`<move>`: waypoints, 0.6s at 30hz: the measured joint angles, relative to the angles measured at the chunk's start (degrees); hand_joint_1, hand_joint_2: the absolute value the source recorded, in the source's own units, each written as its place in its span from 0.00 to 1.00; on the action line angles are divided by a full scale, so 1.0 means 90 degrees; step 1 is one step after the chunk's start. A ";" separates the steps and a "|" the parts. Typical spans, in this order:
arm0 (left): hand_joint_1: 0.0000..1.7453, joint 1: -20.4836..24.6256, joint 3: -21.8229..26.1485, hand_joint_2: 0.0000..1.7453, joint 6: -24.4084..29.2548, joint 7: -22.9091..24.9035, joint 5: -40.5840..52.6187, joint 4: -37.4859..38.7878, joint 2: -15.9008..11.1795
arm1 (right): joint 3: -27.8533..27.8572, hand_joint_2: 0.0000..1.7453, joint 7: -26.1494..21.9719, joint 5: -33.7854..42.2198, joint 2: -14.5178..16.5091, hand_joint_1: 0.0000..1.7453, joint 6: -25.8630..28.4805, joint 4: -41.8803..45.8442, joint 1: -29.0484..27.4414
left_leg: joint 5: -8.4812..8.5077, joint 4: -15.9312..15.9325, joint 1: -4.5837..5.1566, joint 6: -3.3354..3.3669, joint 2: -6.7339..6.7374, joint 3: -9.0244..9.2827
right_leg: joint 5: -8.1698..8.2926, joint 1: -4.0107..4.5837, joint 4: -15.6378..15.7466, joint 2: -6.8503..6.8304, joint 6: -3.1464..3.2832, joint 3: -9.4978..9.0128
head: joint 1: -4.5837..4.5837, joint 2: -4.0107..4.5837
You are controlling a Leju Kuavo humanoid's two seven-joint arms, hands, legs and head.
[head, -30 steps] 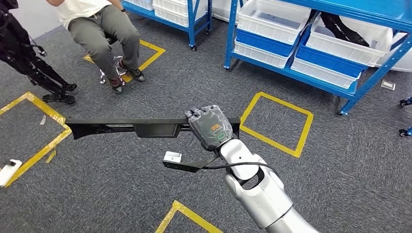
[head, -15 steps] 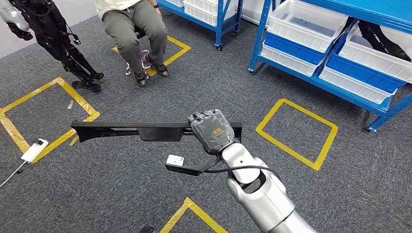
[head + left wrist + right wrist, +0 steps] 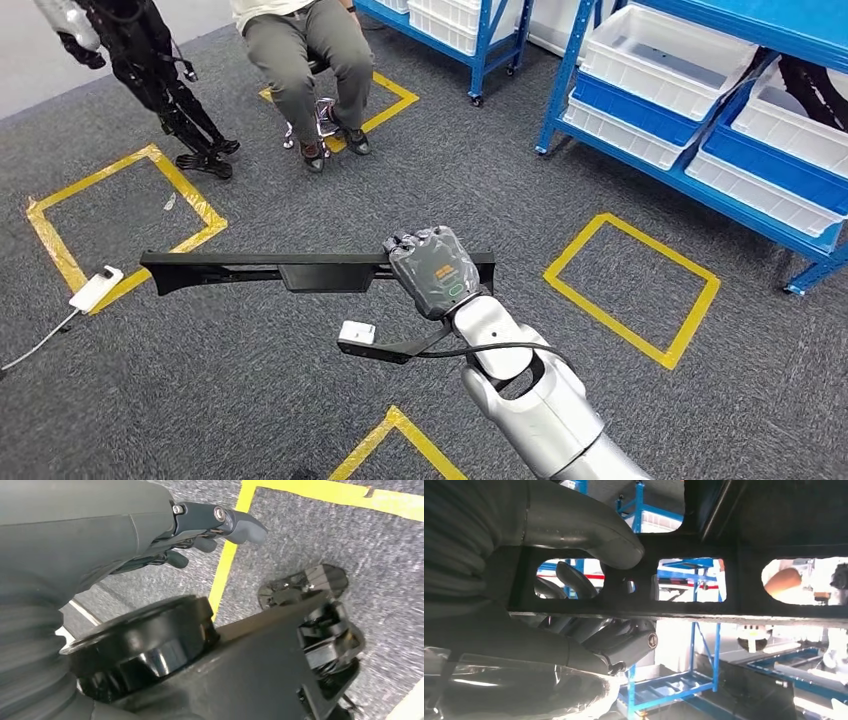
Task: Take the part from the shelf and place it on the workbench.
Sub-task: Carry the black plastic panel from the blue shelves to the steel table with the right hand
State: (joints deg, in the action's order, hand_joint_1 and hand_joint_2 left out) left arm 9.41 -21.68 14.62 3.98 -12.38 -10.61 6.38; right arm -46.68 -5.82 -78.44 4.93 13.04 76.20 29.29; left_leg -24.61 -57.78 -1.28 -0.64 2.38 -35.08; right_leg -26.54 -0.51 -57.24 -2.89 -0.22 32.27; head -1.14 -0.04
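1. Right hand point(image 3: 436, 268) grips the long black part point(image 3: 260, 270) near one end, fingers point(image 3: 574, 580) closed around it; part held level above the carpet.
2. Left hand point(image 3: 200, 527) hangs with fingers loosely apart, holding nothing.
3. Step judged: carrying. Counter not in sight; next, locate it and lower the part flat.
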 joint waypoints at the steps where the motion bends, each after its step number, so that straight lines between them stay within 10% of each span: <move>1: 0.00 -0.0003 0.0000 1.00 -0.0017 -0.0010 0.0007 -0.0003 0.0000 | -0.0007 1.00 0.0001 0.0005 -0.0002 0.98 0.0001 -0.0001 0.0004 | 0.0007 0.0007 0.0027 0.0045 -0.0057 -0.0013 | -0.0007 0.0016 0.0002 -0.0041 -0.0035 -0.0006 | 0.0012 0.0000; 4: 0.00 -0.0022 0.0002 1.00 0.0021 -0.0033 -0.0007 -0.0005 0.0003 | -0.0033 1.00 0.0000 0.0024 0.0001 0.98 0.0005 0.0001 0.0011 | 0.0060 0.0060 0.0037 0.0200 -0.0185 0.0006 | -0.0161 0.0001 -0.0226 0.0013 -0.0106 0.0091 | 0.0024 0.0000; 9: 0.00 -0.0057 0.0005 1.00 0.0058 -0.0025 -0.0004 -0.0006 0.0005 | -0.0077 1.00 -0.0002 0.0060 -0.0052 0.98 0.0012 0.0000 0.0002 | 0.0068 0.0069 0.0038 0.0309 -0.0429 0.0015 | -0.0805 -0.0027 -0.1966 0.0288 -0.0093 0.0951 | 0.0043 0.0000; 13: 0.00 -0.0080 0.0005 1.00 0.0055 -0.0025 -0.0002 -0.0006 0.0012 | -0.0114 1.00 -0.0004 0.0072 -0.0062 0.98 0.0010 0.0001 0.0001 | 0.0059 0.0046 0.0048 0.0269 -0.0659 0.0026 | -0.0161 -0.0065 -0.0555 0.0460 -0.0253 0.0302 | 0.0048 0.0000; 18: 0.00 -0.0119 0.0008 1.00 0.0094 -0.0033 -0.0007 -0.0006 0.0016 | -0.0135 1.00 -0.0007 0.0078 -0.0039 0.98 0.0008 0.0002 0.0022 | 0.0036 0.0017 0.0035 0.0082 -0.0748 -0.0032 | 0.0022 -0.0075 -0.0071 0.0481 -0.0064 0.0071 | 0.0039 0.0000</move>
State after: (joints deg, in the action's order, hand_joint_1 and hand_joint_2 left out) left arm 8.34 -21.61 15.47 3.68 -12.44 -10.67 6.52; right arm -47.89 -5.88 -77.75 4.57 13.11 76.22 29.49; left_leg -24.29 -57.63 -0.96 0.10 -4.36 -35.37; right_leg -26.35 -1.19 -57.87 1.44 -0.79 32.92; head -0.79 -0.04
